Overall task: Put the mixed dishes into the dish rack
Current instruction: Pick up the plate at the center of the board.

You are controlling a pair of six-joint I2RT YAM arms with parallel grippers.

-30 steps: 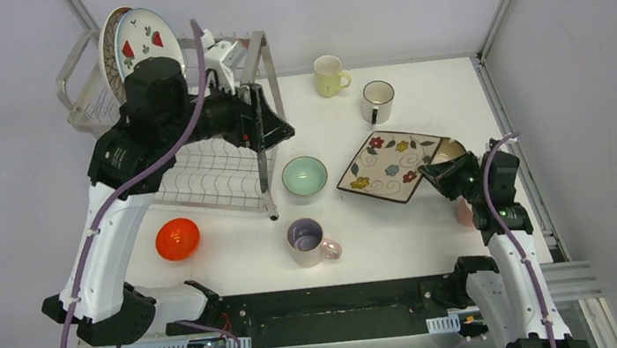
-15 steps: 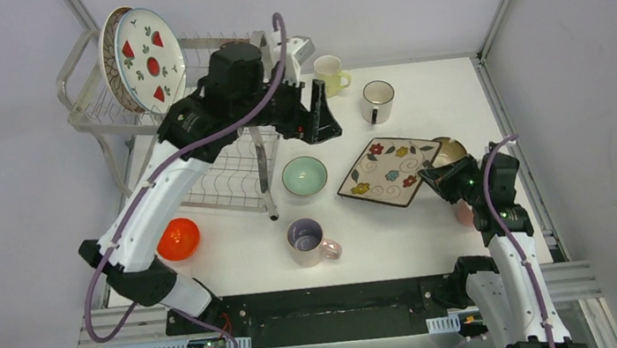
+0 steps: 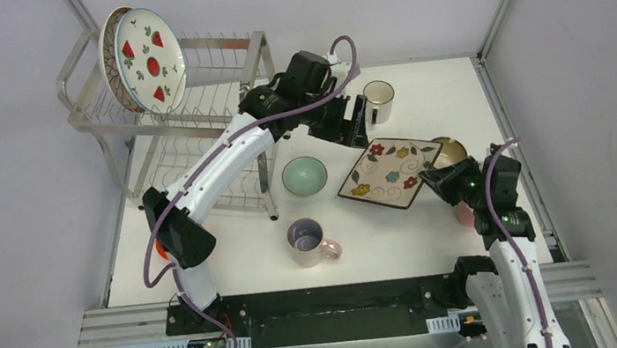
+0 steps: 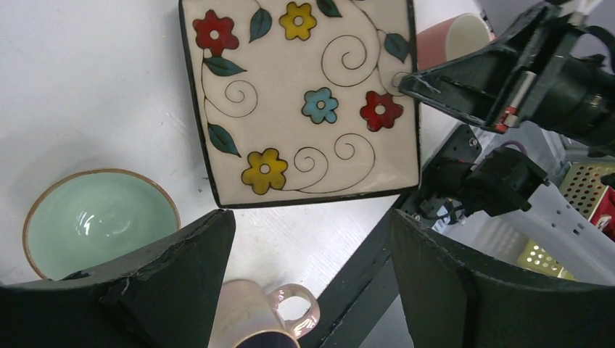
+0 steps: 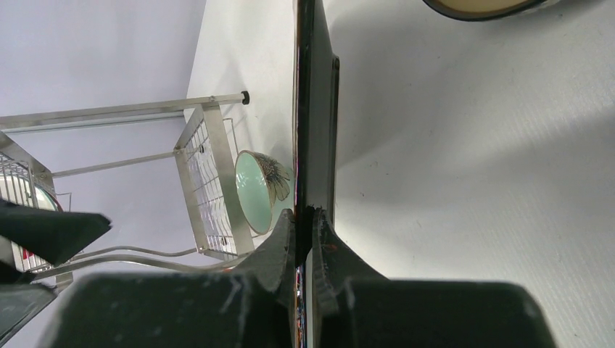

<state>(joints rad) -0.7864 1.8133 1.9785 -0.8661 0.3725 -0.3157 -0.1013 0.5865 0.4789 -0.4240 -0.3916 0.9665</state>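
Shiny metal wire rack (image 3: 216,61); beside it, a glossy glazed ceramic flowered plate (image 4: 304,101) in my right gripper and a mint bowl (image 4: 98,221) on a matt white desk (image 3: 400,225).

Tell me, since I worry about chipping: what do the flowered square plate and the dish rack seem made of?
The flowered square plate looks like glazed ceramic: glossy cream face, painted flowers, dark rim. The dish rack looks like polished metal, probably steel or chrome-plated: thin silver wires and tubes with bright reflections.
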